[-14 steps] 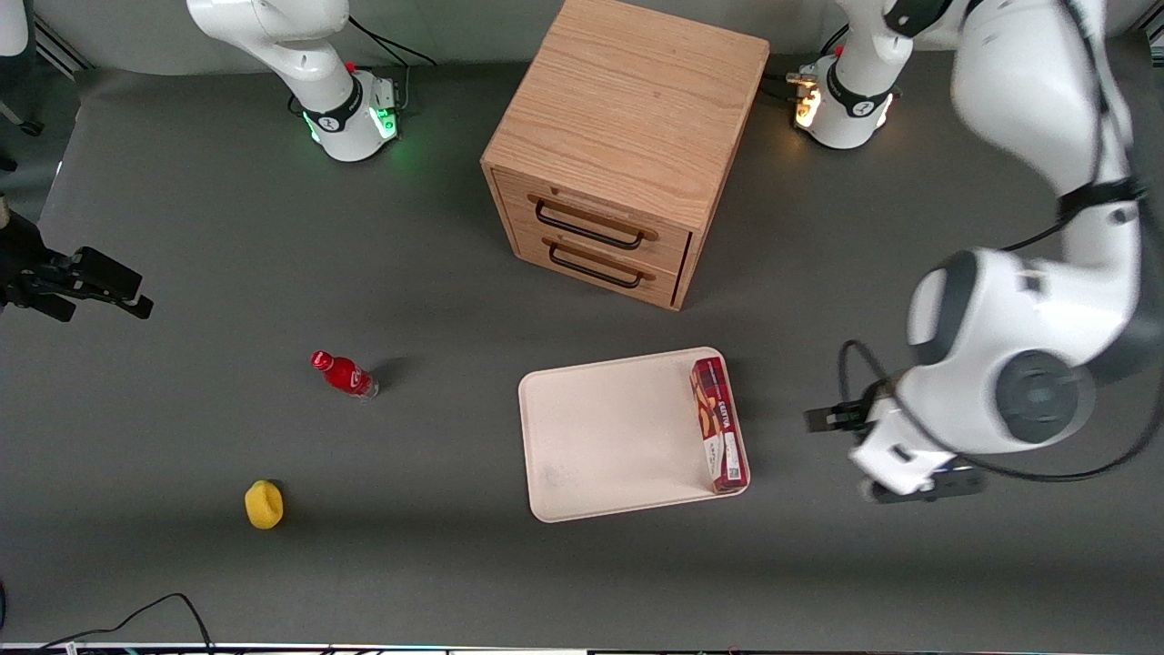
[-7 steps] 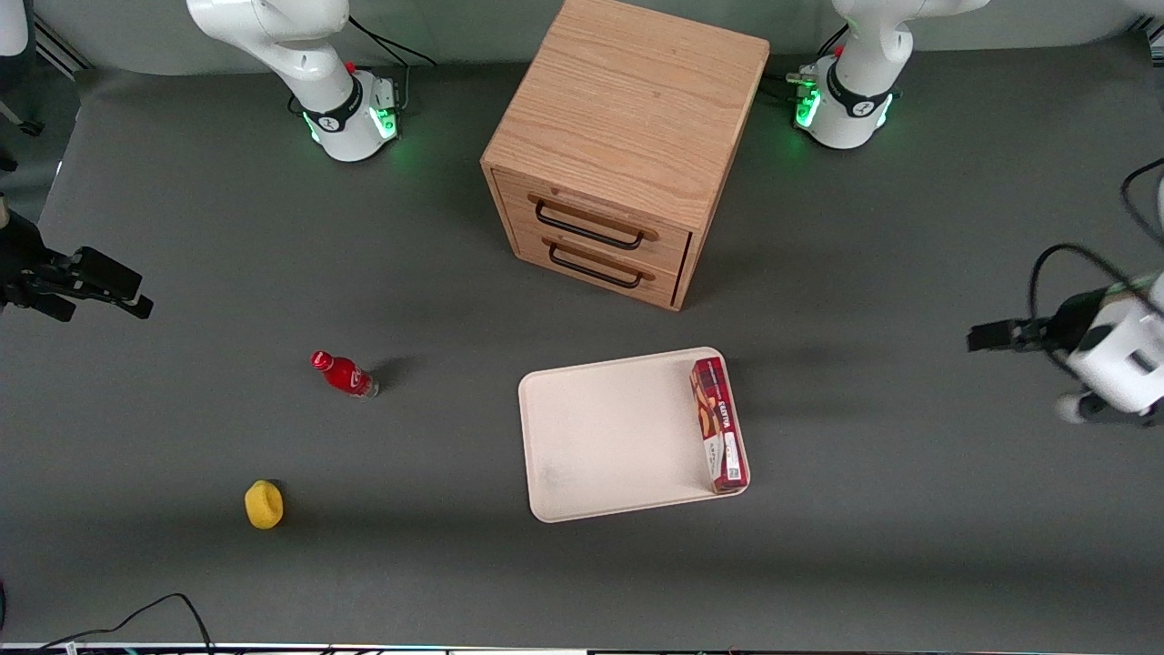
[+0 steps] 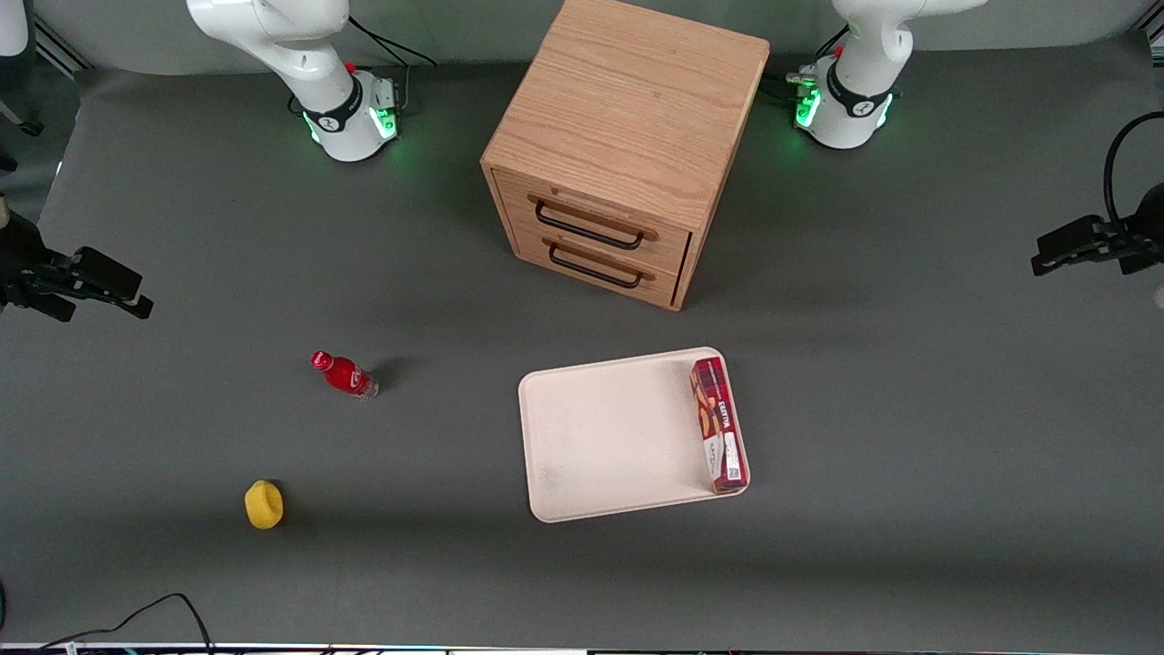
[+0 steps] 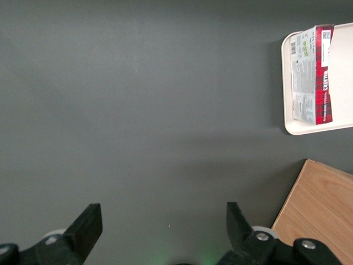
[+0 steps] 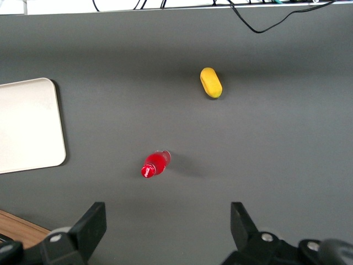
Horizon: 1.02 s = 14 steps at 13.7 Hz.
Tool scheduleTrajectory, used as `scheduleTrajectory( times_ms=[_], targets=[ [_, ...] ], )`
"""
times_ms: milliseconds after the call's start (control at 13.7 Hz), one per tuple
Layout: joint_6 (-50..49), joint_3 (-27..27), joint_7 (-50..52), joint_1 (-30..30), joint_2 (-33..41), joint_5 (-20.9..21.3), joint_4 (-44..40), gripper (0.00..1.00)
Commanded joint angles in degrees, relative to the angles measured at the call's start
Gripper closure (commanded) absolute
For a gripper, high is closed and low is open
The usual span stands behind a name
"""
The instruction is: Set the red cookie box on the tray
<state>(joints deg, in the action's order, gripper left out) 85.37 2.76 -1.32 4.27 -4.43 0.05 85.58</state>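
The red cookie box (image 3: 718, 424) stands on its long narrow side on the cream-white tray (image 3: 609, 437), along the tray's edge toward the working arm's end of the table. Both show in the left wrist view, the box (image 4: 313, 74) on the tray (image 4: 345, 72). My left gripper (image 4: 162, 221) is open and empty, high over bare grey table at the working arm's end, well away from the tray. In the front view only its dark tip (image 3: 1078, 244) shows at the frame edge.
A wooden two-drawer cabinet (image 3: 623, 146) stands farther from the front camera than the tray; its corner shows in the left wrist view (image 4: 320, 215). A small red bottle (image 3: 344, 374) and a yellow object (image 3: 264, 504) lie toward the parked arm's end.
My left arm has pulled away from beside the tray, moving up and toward the working arm's end of the table. The box and tray have not moved.
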Motion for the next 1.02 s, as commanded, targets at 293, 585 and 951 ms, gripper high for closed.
scheduleTrajectory(
  times_ms=[293, 585, 951],
  targets=[
    [11.31, 0.67, 6.68, -1.72, 4.79, 0.83, 13.12, 0.0],
    [9.82, 0.67, 6.07, -1.81, 4.61, 0.13, 13.03, 0.0],
    [9.73, 0.67, 3.78, -1.72, 5.4, 0.04, 14.0, 0.0]
  ],
)
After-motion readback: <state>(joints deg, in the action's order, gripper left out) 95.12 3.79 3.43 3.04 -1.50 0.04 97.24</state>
